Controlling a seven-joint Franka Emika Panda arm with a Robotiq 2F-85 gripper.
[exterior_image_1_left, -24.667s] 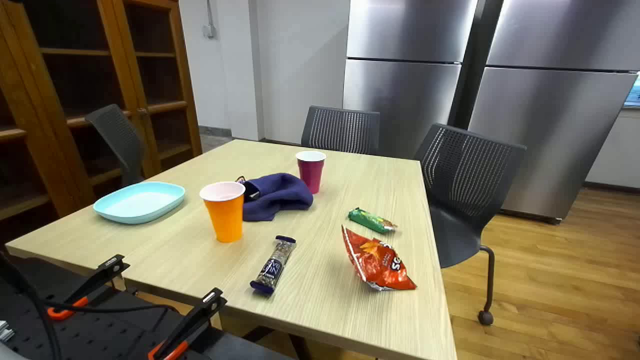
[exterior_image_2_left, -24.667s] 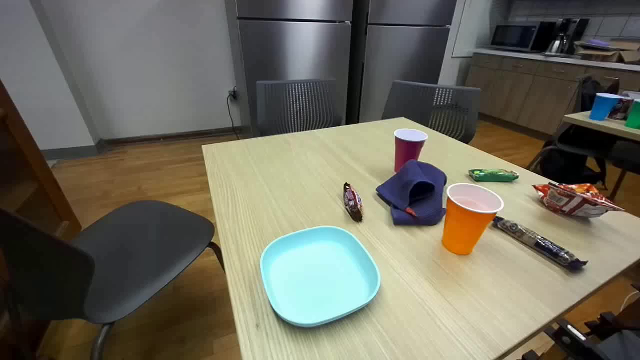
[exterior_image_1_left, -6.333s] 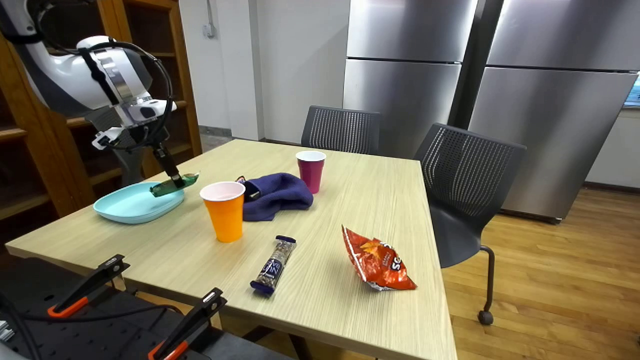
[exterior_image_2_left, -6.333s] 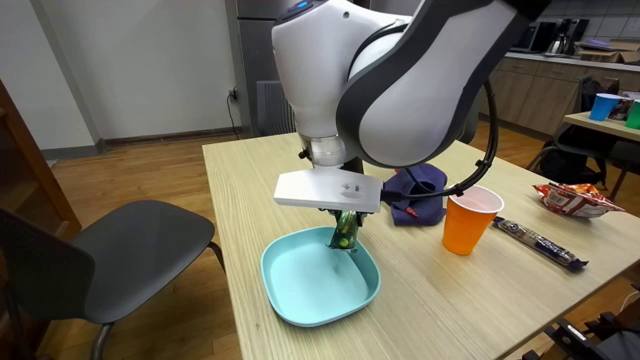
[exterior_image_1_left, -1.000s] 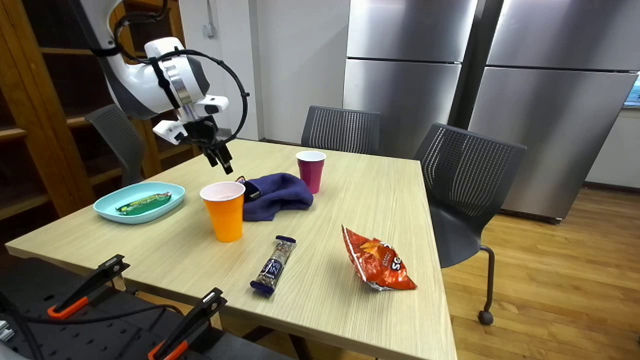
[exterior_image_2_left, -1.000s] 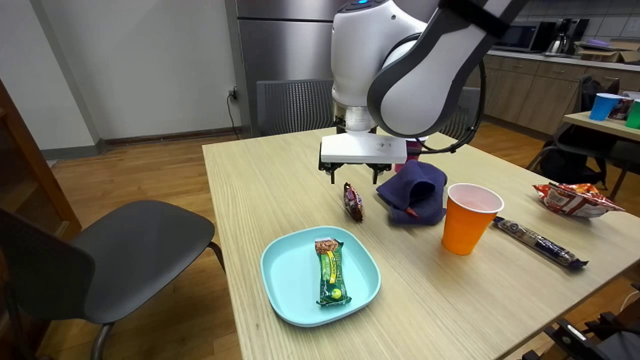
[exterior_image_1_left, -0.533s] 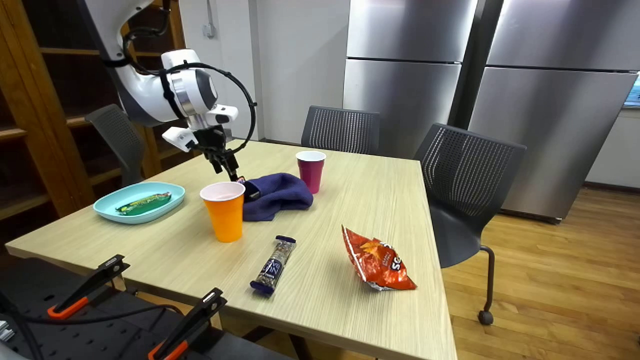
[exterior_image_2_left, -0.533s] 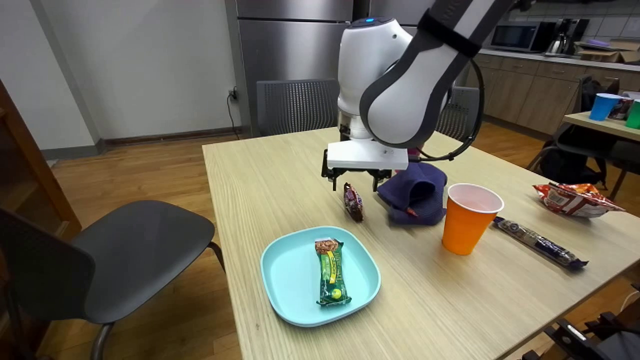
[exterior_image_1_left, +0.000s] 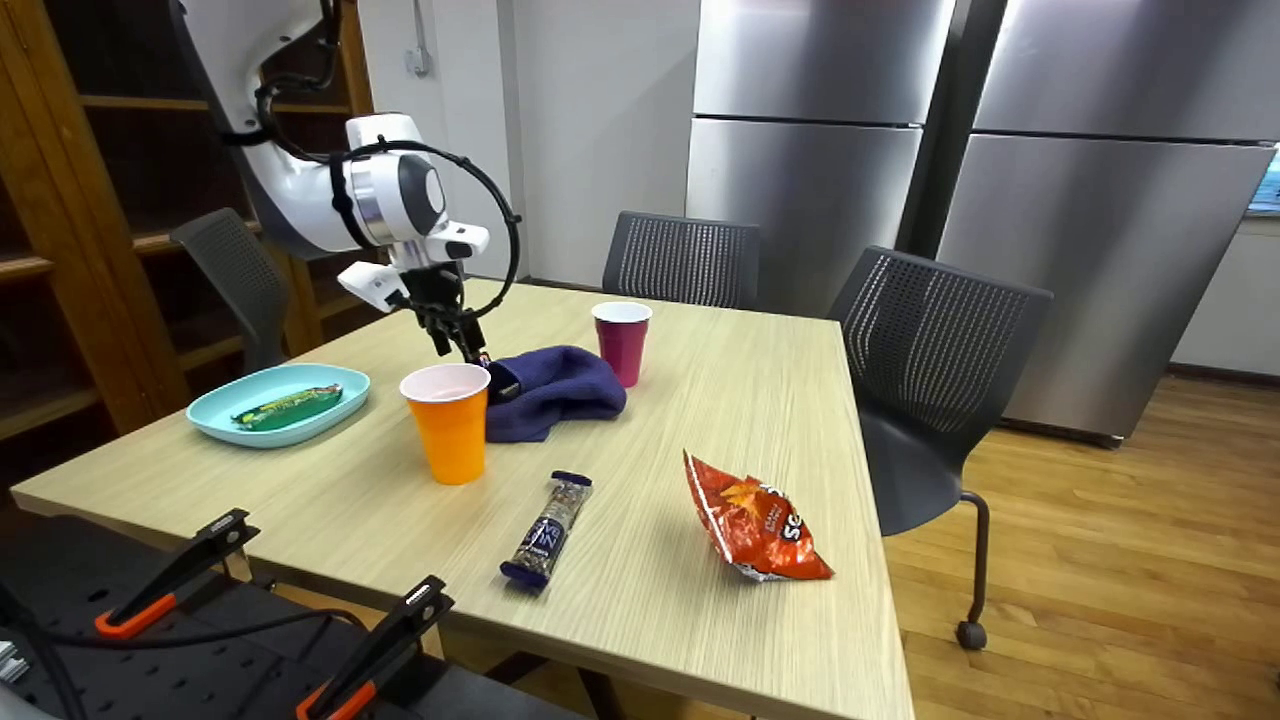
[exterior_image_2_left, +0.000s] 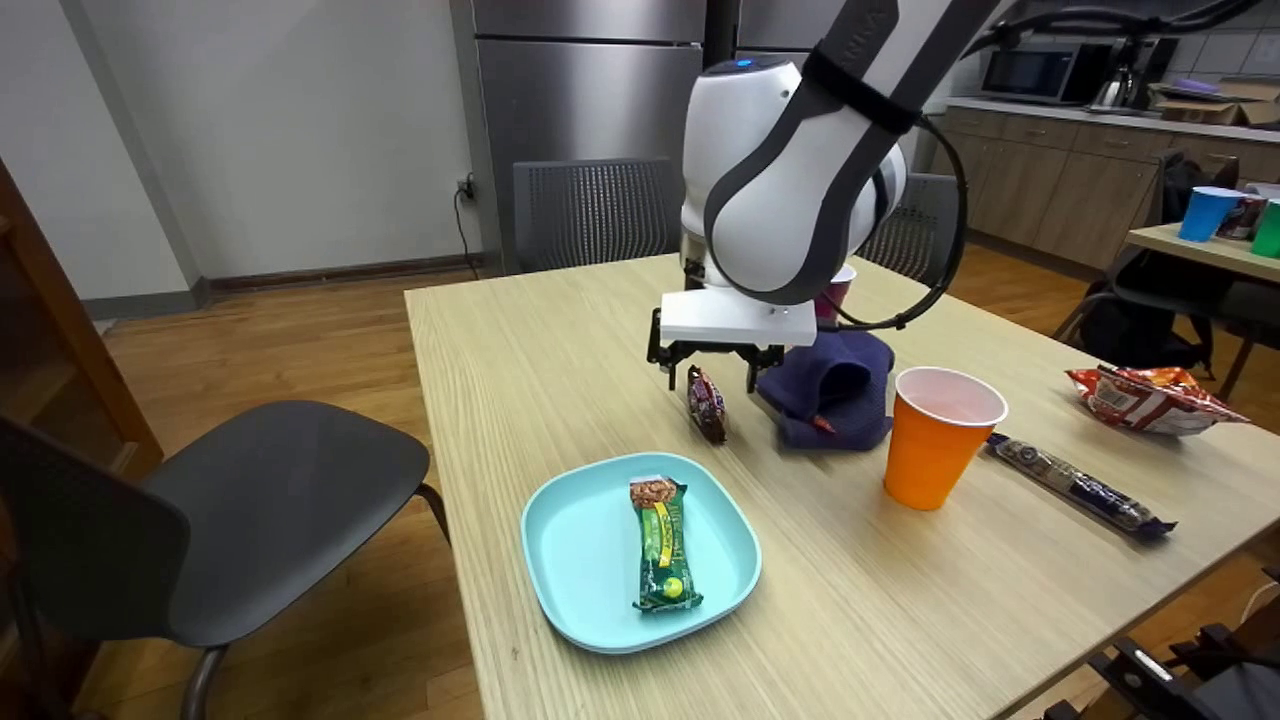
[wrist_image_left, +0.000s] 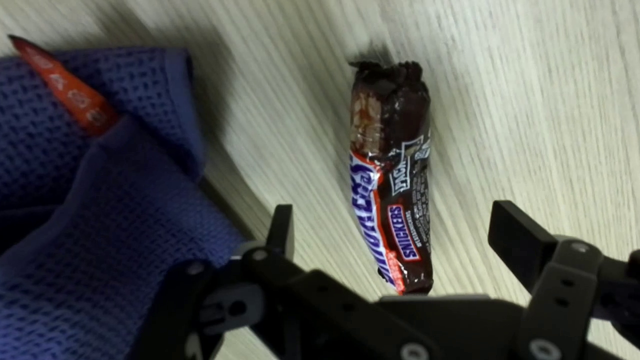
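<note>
Two black fingers (wrist_image_left: 525, 245) of the gripper (wrist_image_left: 394, 220) are spread wide apart, a little lower than a second ago. The Snickers bar (wrist_image_left: 395, 190) lies on the table (wrist_image_left: 530, 120) just below them, between their tips in the wrist view. At 7 o'clock from it in an exterior view, the blue plate (exterior_image_2_left: 585, 565) now holds the green bar (exterior_image_2_left: 662, 555) (earlier the gripper had it). At 9 o'clock in the wrist view, the purple cloth (wrist_image_left: 145, 210) hides part of a red wrapper (wrist_image_left: 75, 95). The bottom of the orange cup (exterior_image_2_left: 935, 465) is in sight in both exterior views.
</note>
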